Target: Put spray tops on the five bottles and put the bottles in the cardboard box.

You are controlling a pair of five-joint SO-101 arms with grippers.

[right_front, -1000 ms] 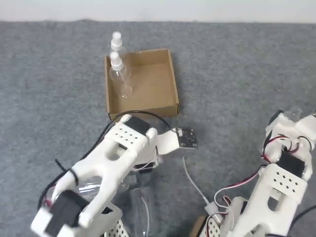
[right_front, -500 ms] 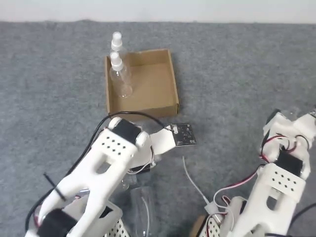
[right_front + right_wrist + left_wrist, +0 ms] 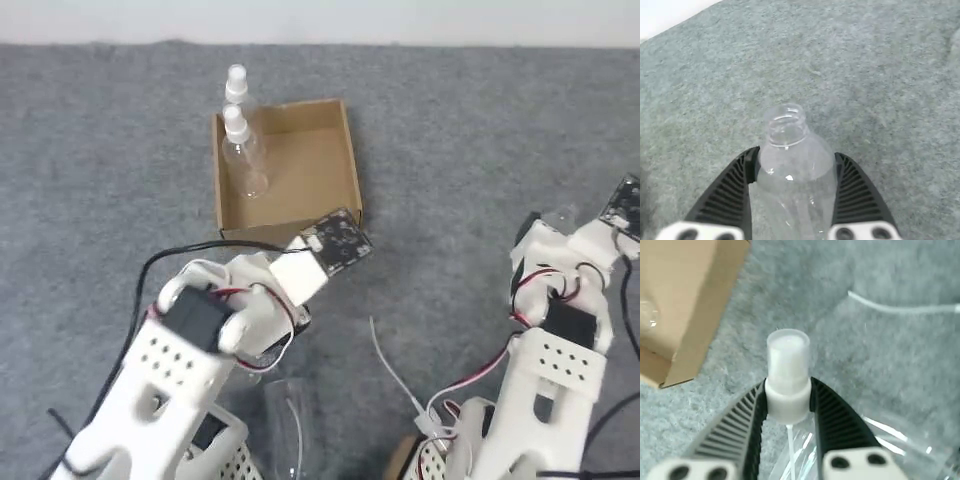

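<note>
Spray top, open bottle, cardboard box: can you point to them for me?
spray top (image 3: 787,375), left wrist view, on its white collar.
open bottle (image 3: 792,167), right wrist view, on its clear shoulder.
cardboard box (image 3: 312,168), high view, on its bare floor.

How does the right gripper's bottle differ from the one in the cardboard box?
The held bottle has an open neck; the box bottle wears a white spray top. The held bottle sits in the right gripper; the box bottle rests in the cardboard box. Both are clear.
</note>
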